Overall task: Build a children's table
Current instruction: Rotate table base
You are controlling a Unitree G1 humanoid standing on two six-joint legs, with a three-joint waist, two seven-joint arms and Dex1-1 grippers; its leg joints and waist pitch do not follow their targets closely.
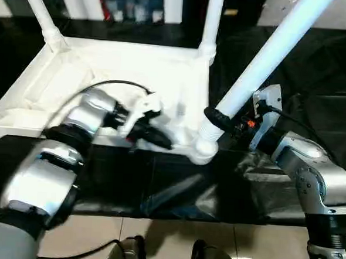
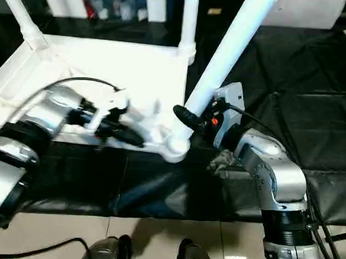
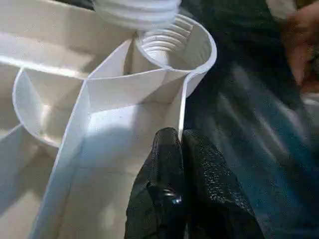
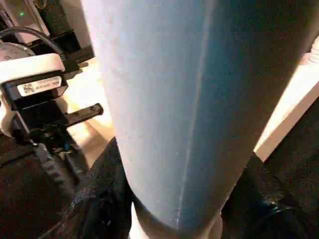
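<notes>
The white table top lies upside down on a black cloth, ribs facing up. Two white legs stand in its far corner sockets. A third leg leans up to the right, and its threaded end sits at the mouth of the near right corner socket. My right gripper is shut on this leg just above the thread, its fingers wrapping the tube. My left gripper is shut on the top's thin near rim wall, beside that socket.
The black cloth spreads out to the right and toward me, wrinkled under my right arm. Beyond the cloth's near edge is tiled floor. A white cabinet with glass doors stands behind the table top.
</notes>
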